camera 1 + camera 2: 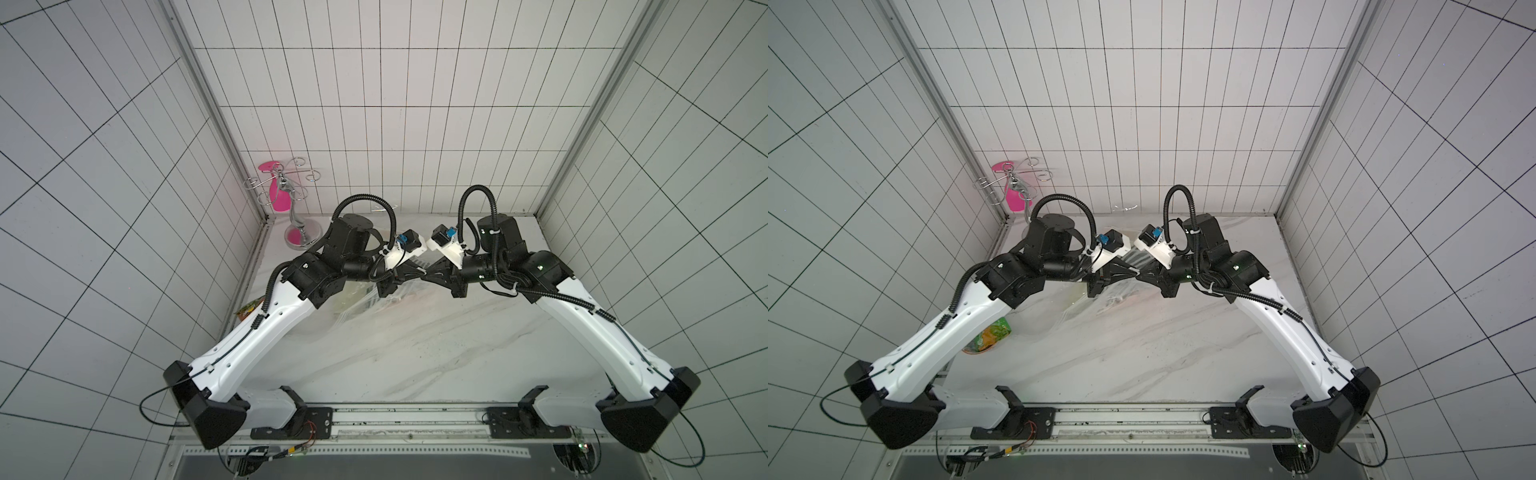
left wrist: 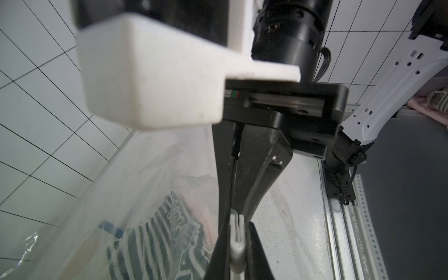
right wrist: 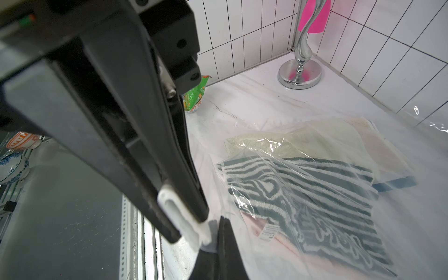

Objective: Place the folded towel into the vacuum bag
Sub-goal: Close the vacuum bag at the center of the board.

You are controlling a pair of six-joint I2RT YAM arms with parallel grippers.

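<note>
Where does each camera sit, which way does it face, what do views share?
Both top views: overhead behind the bases, looking down at the table; both arms, left gripper and right gripper meeting.
Left wrist: on left arm, facing the right gripper; own fingertips flank the clip.
Right wrist: on right arm, facing the left gripper and stand; own fingertip shows.
Shared: both wrists see the clip and striped towel in the bag.

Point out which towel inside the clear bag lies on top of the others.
The teal-and-white striped towel: it overlaps the pale cream towel and the pink towel, which are both plain.
</note>
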